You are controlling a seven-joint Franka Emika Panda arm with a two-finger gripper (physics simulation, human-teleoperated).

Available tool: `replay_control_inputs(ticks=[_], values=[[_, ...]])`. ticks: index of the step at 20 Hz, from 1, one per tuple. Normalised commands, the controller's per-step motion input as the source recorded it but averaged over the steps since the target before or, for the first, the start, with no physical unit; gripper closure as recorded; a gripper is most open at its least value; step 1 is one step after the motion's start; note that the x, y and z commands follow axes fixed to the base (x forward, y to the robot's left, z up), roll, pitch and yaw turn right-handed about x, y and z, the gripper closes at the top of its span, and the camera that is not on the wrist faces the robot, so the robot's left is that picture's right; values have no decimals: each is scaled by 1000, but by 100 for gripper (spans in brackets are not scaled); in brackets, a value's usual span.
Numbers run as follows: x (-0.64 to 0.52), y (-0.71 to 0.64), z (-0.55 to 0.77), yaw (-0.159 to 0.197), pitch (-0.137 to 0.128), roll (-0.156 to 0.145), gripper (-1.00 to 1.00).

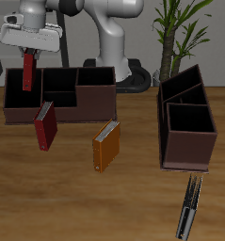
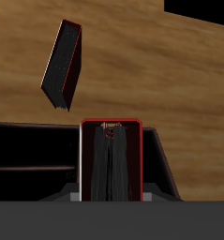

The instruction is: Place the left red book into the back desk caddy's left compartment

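My gripper [image 1: 27,55] is shut on the left red book [image 1: 28,72], a slim dark red hardcover that hangs upright. It is held over the left compartment [image 1: 17,92], the end bin of the back desk caddy [image 1: 93,98]. The book's lower end is about level with the compartment's rim. In the wrist view the held book [image 2: 111,159] points down toward the black interior [image 2: 29,150]. The second red book [image 1: 45,125] lies on the table just in front of the caddy, and also shows in the wrist view [image 2: 62,66].
An orange-brown book [image 1: 105,146] lies on the table in front of the caddy's other end. A narrower dark brown caddy [image 1: 184,127] with tall slanted sides stands at the right, nearer the camera. A thin black object [image 1: 189,207] lies near the front edge. A potted plant [image 1: 175,38] stands at the back.
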Motion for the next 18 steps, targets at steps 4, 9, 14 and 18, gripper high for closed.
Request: replay_control_inputs(ticks=[4,9,14,18], values=[[-29,-65,-160,3,11,-12,100],[44,-119,-257,-18,27,-23,100],[-12,-37,-175,-13,14,-6,100],[12,-15,-221,-21,26,-12,100]])
